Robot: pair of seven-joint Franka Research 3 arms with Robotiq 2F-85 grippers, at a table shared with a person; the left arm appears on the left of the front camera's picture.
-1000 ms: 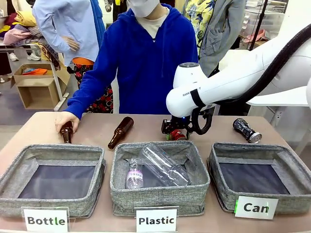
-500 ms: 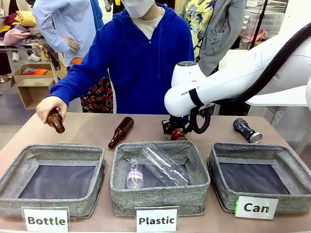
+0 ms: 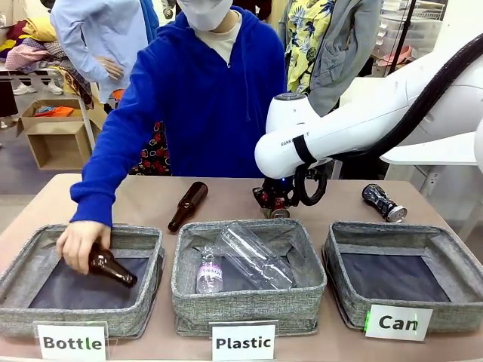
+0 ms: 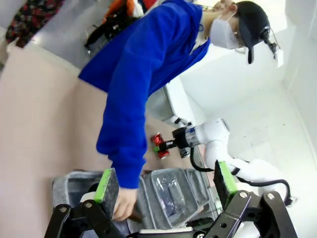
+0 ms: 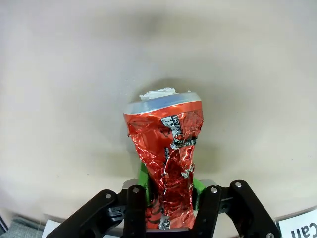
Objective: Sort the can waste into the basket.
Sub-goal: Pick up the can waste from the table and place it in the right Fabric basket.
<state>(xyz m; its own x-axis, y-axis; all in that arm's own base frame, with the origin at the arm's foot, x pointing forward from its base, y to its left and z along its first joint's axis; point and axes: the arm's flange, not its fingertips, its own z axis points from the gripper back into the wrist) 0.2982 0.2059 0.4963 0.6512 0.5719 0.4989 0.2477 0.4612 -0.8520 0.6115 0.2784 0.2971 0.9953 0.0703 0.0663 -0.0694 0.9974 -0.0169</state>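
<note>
Red can (image 5: 166,158) is now clamped in the right end effector (image 5: 168,187), low down by the tabletop (image 3: 143,197), so the carry comes next. Can basket (image 3: 453,313) holds nothing yet. The person's hand (image 3: 79,245) has moved a brown bottle (image 3: 115,268) into the Bottle basket (image 3: 23,317). Plastic basket (image 3: 249,309) holds clear bottles (image 3: 253,260). Left end effector (image 4: 163,181) hangs open.

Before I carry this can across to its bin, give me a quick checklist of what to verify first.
1. Right fingers clamped on crushed red metal can: ok.
2. Can lifted off beige table: cannot tell.
3. Grey woven basket labelled "Can" has room inside: ok.
4. Person's hand away from the path, in the "Bottle" basket: ok.
5. Dark crushed can lies behind the target basket, off the likely path: ok.
</note>
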